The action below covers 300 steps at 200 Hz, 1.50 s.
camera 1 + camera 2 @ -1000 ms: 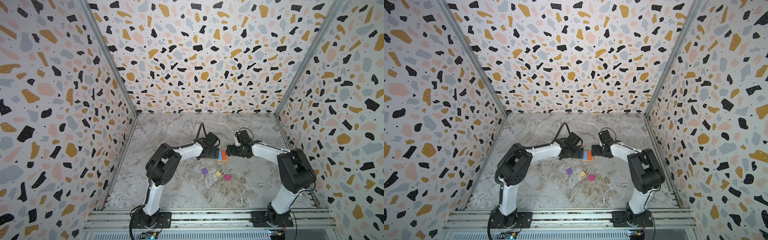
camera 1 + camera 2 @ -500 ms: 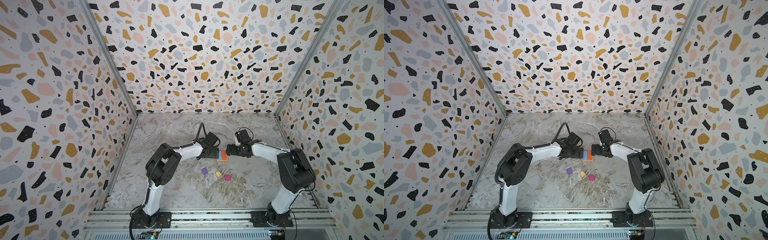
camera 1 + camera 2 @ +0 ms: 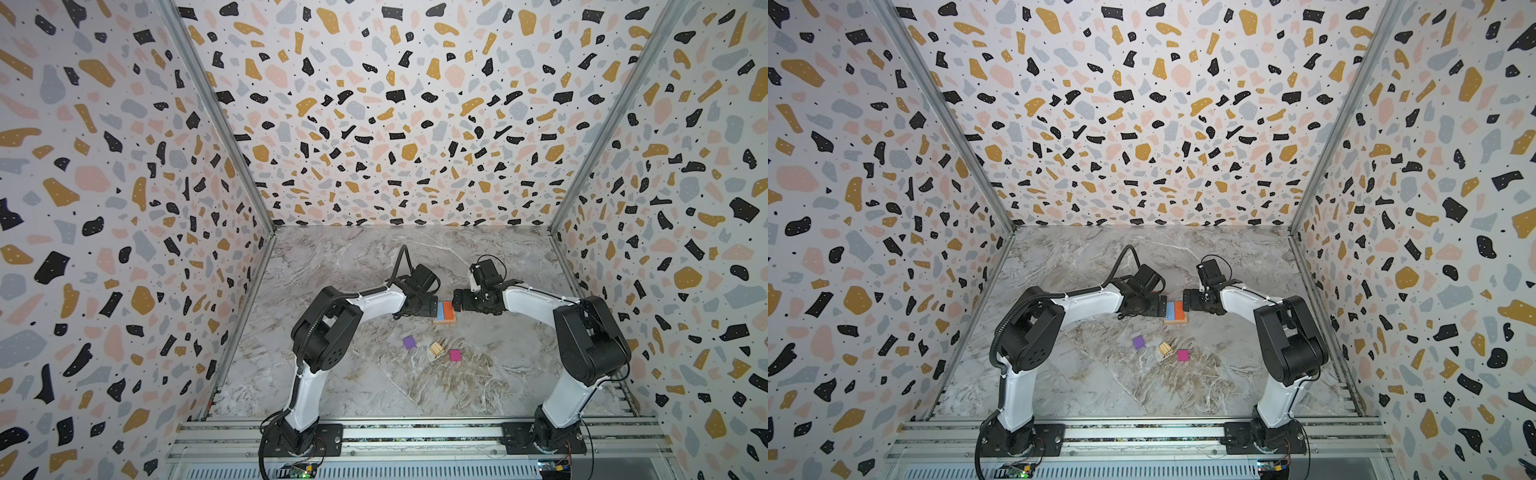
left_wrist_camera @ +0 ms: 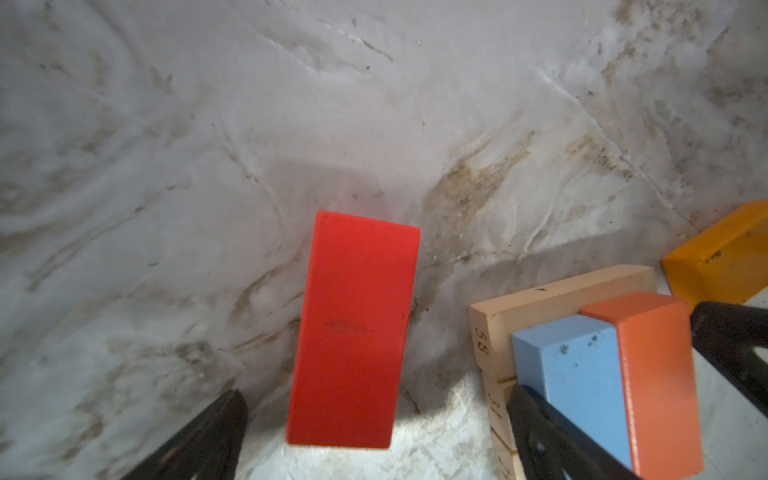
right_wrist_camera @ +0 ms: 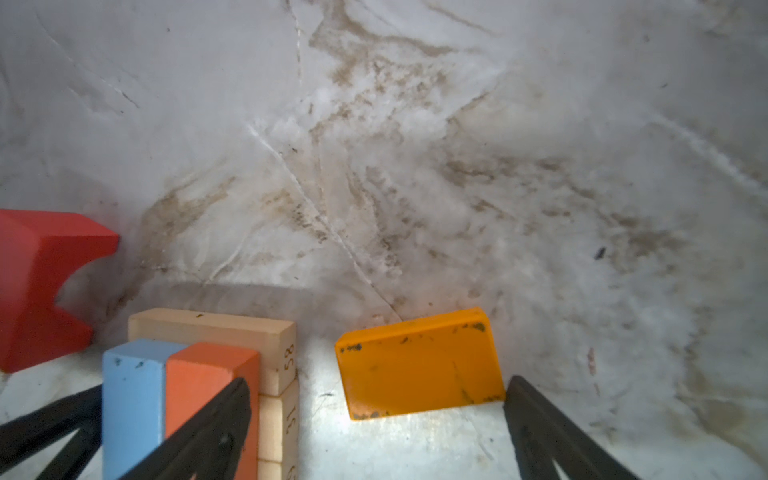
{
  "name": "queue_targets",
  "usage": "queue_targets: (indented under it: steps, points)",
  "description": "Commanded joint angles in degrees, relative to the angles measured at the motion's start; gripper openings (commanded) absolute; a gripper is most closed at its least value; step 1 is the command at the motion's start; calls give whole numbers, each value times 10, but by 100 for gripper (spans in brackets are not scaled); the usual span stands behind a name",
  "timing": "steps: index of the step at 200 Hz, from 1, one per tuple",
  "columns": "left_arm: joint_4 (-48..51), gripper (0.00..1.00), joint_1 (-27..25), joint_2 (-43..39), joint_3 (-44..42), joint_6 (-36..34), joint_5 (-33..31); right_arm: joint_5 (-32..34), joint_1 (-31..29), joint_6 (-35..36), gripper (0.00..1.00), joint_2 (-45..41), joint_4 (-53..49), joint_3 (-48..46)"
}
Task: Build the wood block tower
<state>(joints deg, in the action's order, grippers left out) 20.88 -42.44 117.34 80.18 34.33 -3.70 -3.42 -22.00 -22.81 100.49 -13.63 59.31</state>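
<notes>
Flanking the tan base block [image 3: 444, 321] on the counter [image 3: 374, 257], both arms are hanging low with fingers [image 4: 199, 440] released and grasping nothing. The light blue block [image 4: 582, 374] and orange-red block [image 4: 656, 374] are sitting side by side on that base block, so the wood block tower [image 3: 1174, 311] is only two layers high. One finger of the left gripper [image 4: 378, 395] is seemingly leaning against the blue block, and one finger of the right gripper [image 5: 379, 382] against the orange-red one. Any sideways drift while either arm is lifting away is risking shoving the pair off the base block. The red notched block [image 4: 353, 332] and yellow-orange block [image 5: 419, 365] are lying just beside the base block, between the spread fingers. Reaching down for them is risking an inner finger nudging the stacked pair. The purple cube [image 3: 409, 342], tan cube [image 3: 435, 349] and magenta cube [image 3: 455, 355] are waiting near the base block, on its robot side
</notes>
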Motion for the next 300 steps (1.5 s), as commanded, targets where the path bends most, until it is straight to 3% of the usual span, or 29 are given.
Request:
queue_targets:
  steps: [1,300]
  points:
    - [-8,99,1,-11,-2,7,13,2,-3,2,96,-1,-12,12]
    - [10,100,-4,-12,6,7,5,6,-2,6,97,-6,-10,8]
